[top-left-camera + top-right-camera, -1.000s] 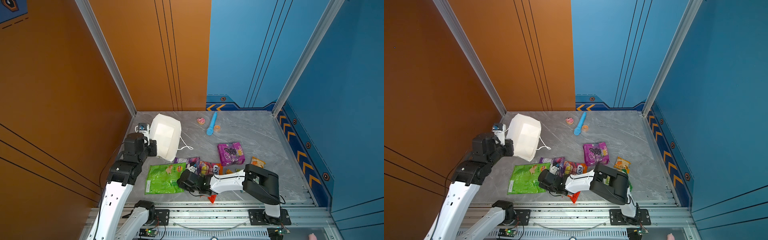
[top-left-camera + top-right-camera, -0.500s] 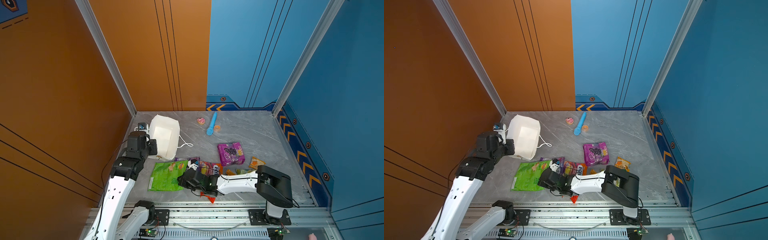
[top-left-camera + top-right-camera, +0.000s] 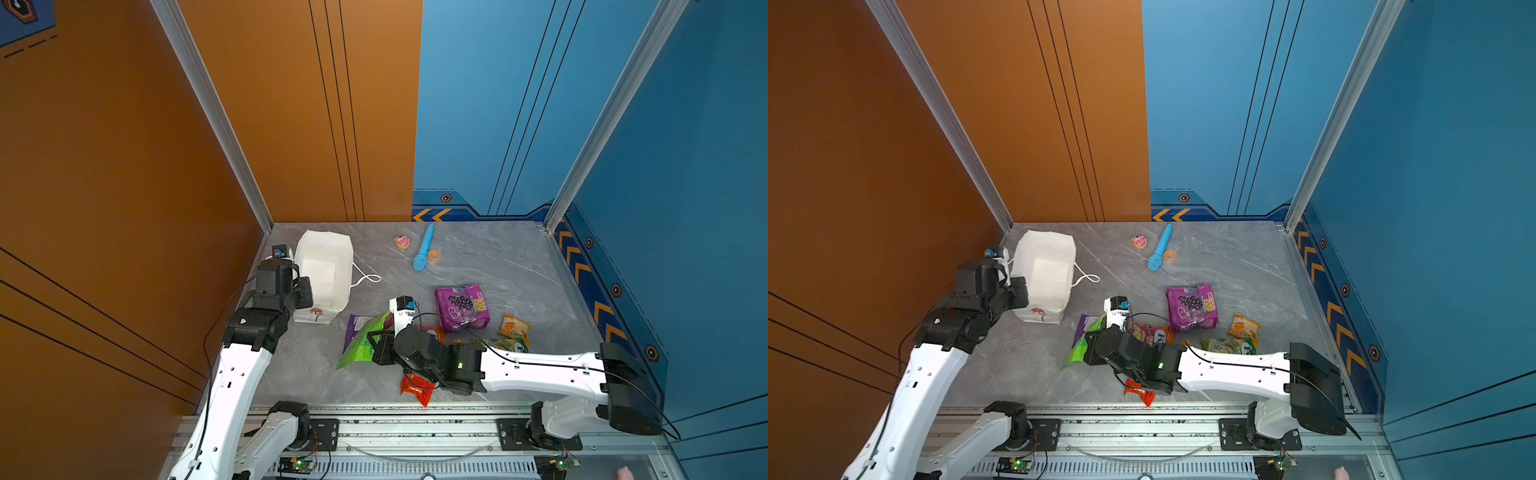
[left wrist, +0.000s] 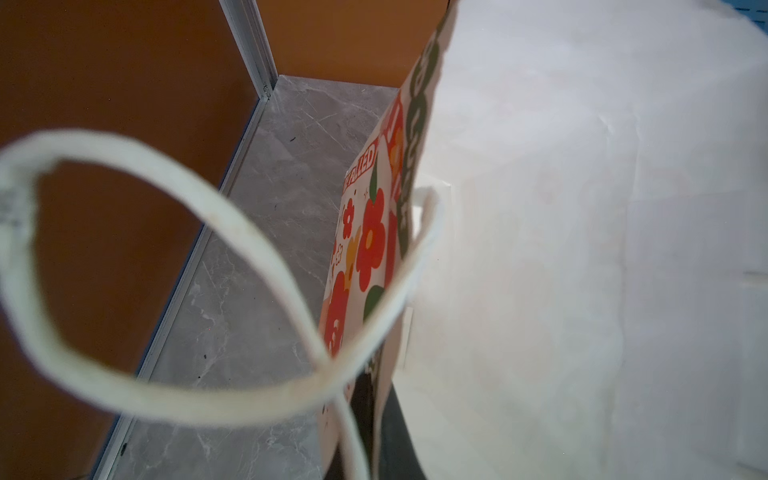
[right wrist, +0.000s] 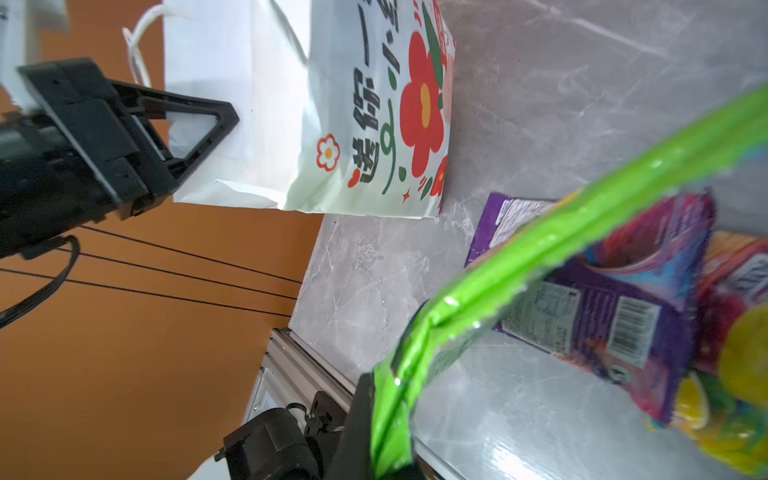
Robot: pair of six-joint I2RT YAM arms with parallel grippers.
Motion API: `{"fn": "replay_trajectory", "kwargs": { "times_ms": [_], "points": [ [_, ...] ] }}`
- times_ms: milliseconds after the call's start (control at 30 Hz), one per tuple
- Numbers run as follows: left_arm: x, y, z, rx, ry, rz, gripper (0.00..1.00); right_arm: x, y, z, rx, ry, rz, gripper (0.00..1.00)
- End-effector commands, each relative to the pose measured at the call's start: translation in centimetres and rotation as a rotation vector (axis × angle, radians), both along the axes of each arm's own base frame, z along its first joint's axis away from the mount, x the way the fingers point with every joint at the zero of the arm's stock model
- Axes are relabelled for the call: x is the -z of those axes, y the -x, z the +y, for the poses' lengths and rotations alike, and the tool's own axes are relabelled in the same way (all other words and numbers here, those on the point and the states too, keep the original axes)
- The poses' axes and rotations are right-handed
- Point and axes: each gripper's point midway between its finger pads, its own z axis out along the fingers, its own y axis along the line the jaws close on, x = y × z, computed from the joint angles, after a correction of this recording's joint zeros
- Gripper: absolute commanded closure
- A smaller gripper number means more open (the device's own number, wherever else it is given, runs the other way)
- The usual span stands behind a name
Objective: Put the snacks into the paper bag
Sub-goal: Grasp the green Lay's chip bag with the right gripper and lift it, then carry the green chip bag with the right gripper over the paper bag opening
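Far-left of my right fingers (image 3: 376, 345), clamped on the green chip bag (image 3: 357, 348), stands the paper bag (image 3: 332, 245), rim pinched by my left fingers (image 3: 305, 291).

i'm looking into a booth. orange panelled walls (image 3: 124, 166) rise on the outer side of my left hand (image 3: 306, 291) and behind it, and blue walls (image 3: 665, 166) stand beyond my right hand (image 3: 376, 347). silver aluminium posts (image 3: 216, 124) mark the corners. a grey marbled bench (image 3: 498, 266) lies under both hands. orange chevrons (image 3: 432, 215) run along the dark blue skirting past the right hand. the light is even and soft.
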Motion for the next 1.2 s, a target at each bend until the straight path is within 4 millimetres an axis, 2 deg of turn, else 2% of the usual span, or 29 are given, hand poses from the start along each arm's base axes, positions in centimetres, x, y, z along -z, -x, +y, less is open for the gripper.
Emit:
{"fn": "replay_trajectory", "kwargs": {
  "times_ms": [0,167,300,433,567,767,933,967,1167],
  "points": [
    [-0.7,0.1,0.4,-0.023,0.013,-0.005,1.00,-3.8,-1.7,-2.9,0.045,0.083,-0.147,1.00],
    [-0.5,0.0,0.0,-0.006,0.028,0.003,1.00,-7.8,-3.0,-5.2,0.006,0.211,-0.278,1.00],
    [-0.8,-0.2,-0.9,0.029,0.067,0.001,1.00,-10.6,-5.2,-8.4,0.040,0.355,-0.350,1.00],
    [-1.3,-0.1,-2.2,0.073,0.117,0.070,1.00,-13.6,-7.6,-11.6,0.097,0.378,-0.383,1.00],
    [-1.0,0.7,-2.1,0.065,0.109,0.150,1.00,-15.9,-8.9,-13.5,0.128,0.396,-0.423,1.00],
    [-1.4,2.1,-2.9,0.118,0.082,0.204,1.00,-19.9,-9.6,-13.4,0.103,0.450,-0.530,1.00],
    [-1.0,3.1,-5.2,0.214,0.041,0.291,1.00,-22.9,-10.0,-12.7,0.096,0.439,-0.600,1.00],
    [-1.0,3.3,-5.4,0.225,0.031,0.303,1.00,-24.0,-9.9,-12.6,0.095,0.416,-0.617,1.00],
    [-0.8,4.9,-6.9,0.305,-0.041,0.371,1.00,-27.4,-8.4,-9.4,-0.019,0.329,-0.695,1.00]
  ]
}}
